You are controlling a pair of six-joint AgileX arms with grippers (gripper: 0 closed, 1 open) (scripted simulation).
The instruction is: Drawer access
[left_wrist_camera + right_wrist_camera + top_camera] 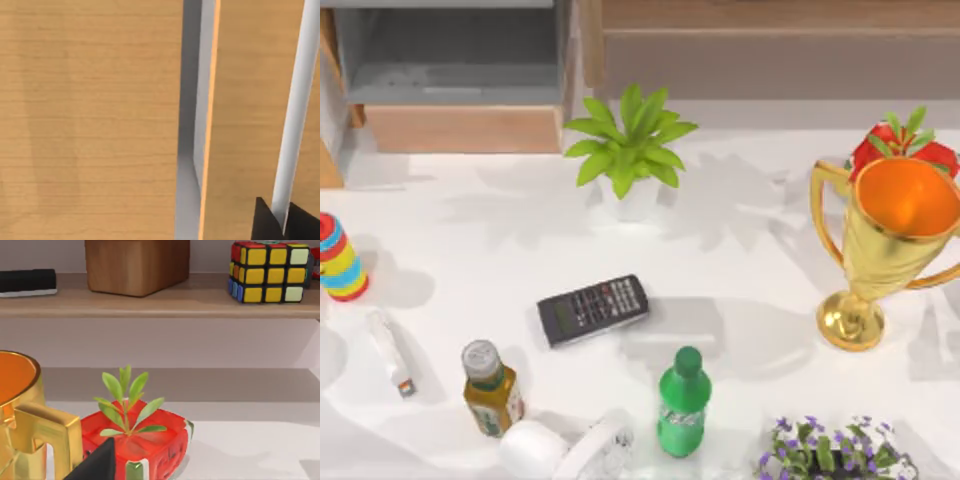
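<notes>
The wooden drawer (465, 128) stands pulled out at the table's back left, its grey inside (450, 60) open to the top view. In the left wrist view the wood front (250, 100) carries a white bar handle (295, 125). My left gripper (285, 224) sits at that handle, a dark finger on each side of the bar, shut on it. My right gripper (99, 464) hangs low at the back right, close to a red pot with a green sprig (135, 440).
On the table are a green plant (630, 140), a black calculator (592, 308), a green bottle (683, 402), a brown bottle (490, 388), a gold trophy (885, 250), a striped toy (338, 258) and purple flowers (825, 450). A shelf holds a colour cube (267, 270).
</notes>
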